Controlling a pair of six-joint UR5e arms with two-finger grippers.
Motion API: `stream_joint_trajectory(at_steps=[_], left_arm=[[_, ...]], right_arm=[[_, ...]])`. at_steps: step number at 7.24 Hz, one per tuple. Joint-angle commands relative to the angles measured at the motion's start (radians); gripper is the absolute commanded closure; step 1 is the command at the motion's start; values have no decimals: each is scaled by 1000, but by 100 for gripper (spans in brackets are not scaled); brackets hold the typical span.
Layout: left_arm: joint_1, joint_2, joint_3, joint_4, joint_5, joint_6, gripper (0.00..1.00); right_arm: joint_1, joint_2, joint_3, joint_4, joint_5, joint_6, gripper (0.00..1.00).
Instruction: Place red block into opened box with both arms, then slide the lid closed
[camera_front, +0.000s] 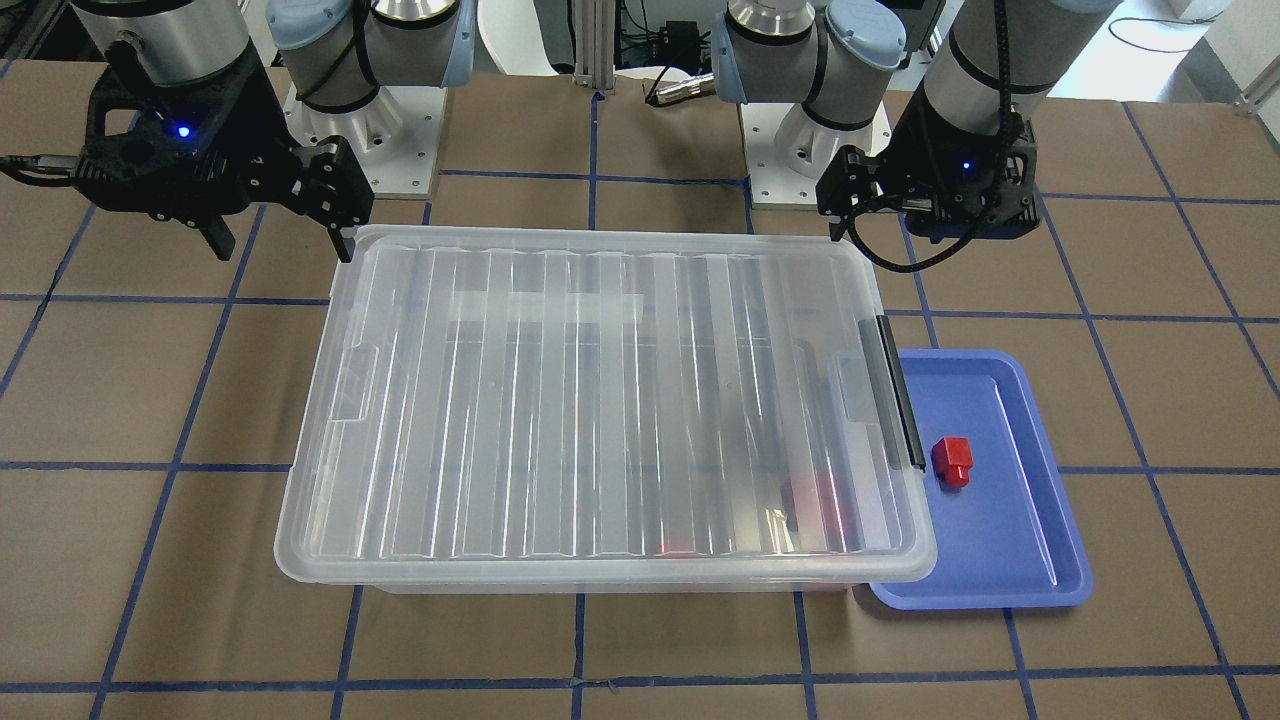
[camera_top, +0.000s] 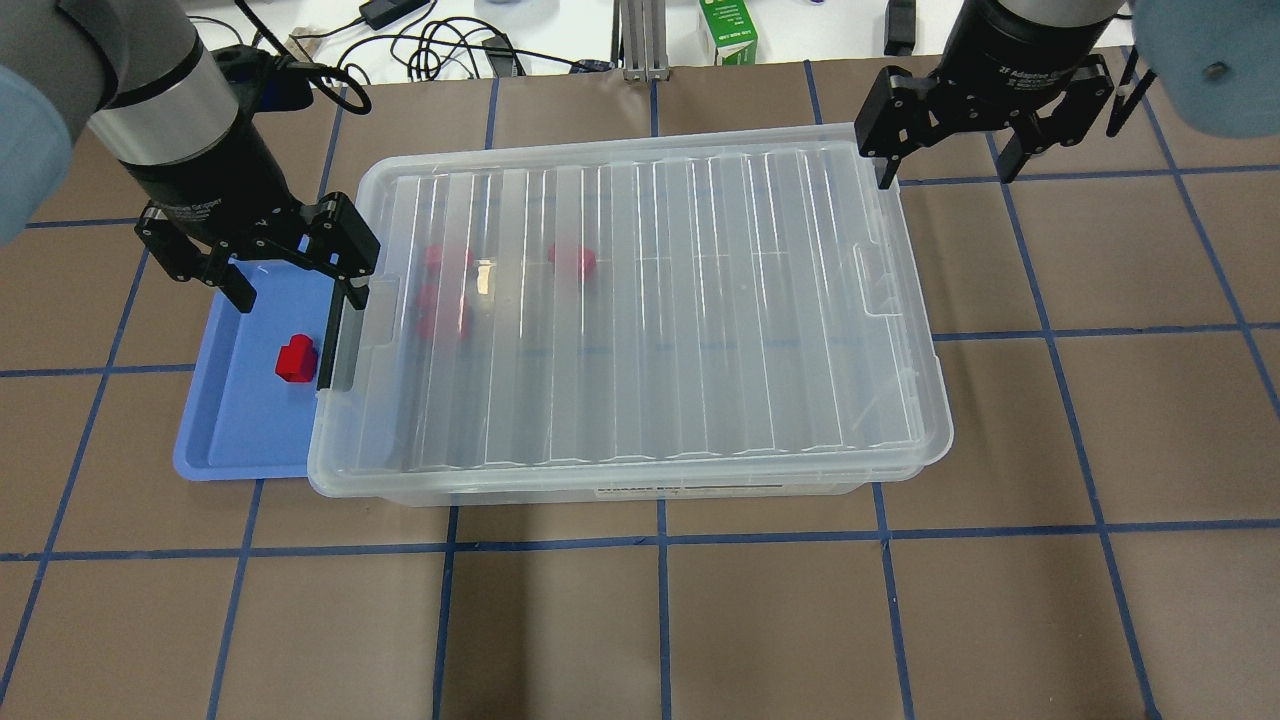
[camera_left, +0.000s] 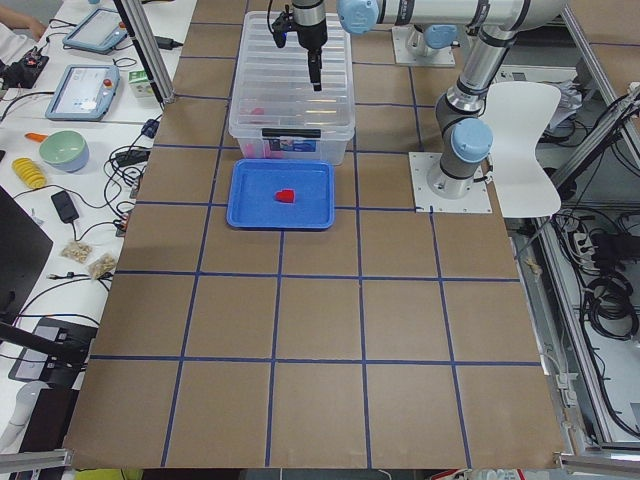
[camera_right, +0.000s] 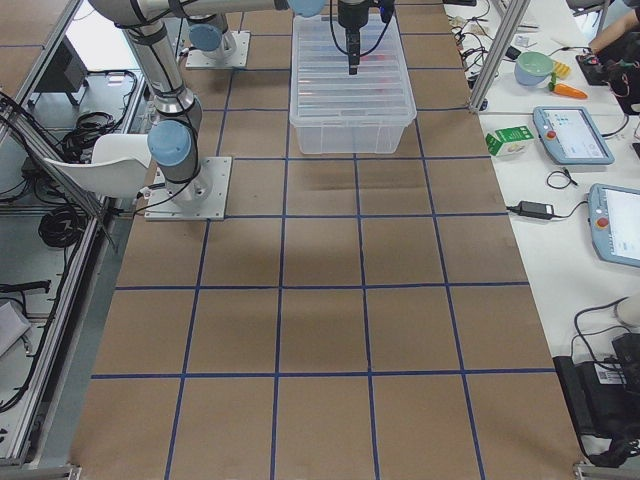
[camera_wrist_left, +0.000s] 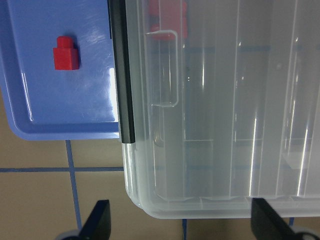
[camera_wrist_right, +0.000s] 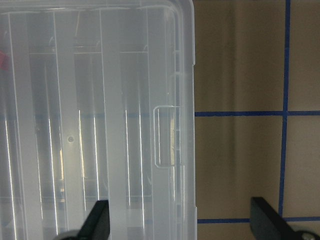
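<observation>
Front view: ridged clear plastic lid (camera_front: 600, 400) lies on clear rectangular plastic box (camera_front: 600, 583); red block (camera_front: 950, 461) sits on shallow blue tray (camera_front: 1030, 540) beside it. Overhead: my left jaws and right jaws wide, empty, at box ends; I'd push both ends evenly. Right wrist (camera_top: 1015, 45) reads "2F Adaptive".

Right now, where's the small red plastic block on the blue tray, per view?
Front-facing: small red plastic block right of centre.
Overhead: block left.
Exterior left: block upper centre.
Exterior right: not visible.
Left wrist: block top left.
Right wrist: absent.
Landmark: black bar latch beside it.
</observation>
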Motion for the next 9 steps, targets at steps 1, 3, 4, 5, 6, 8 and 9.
stream_joint_trajectory(at_steps=[1, 3, 4, 5, 6, 8, 9], left_arm=[[2, 0, -1, 0, 1, 3, 0], [0, 0, -1, 0, 1, 4, 0], [2, 0, -1, -2, 1, 4, 0], [0, 0, -1, -2, 1, 4, 0], [0, 0, -1, -2, 1, 4, 0], [0, 0, -1, -2, 1, 4, 0], [2, 0, -1, 0, -1, 4, 0]], right_arm=[[0, 0, 0, 0, 0, 0, 0], [0, 0, 0, 2, 3, -2, 0], [-3, 0, 5, 3, 0, -11, 0], [-20, -1, 15, 5, -3, -23, 0], [-49, -2, 21, 2, 3, -34, 0], [-83, 2, 98, -15, 11, -46, 0], [-83, 11, 167, -108, 14, -57, 0]])
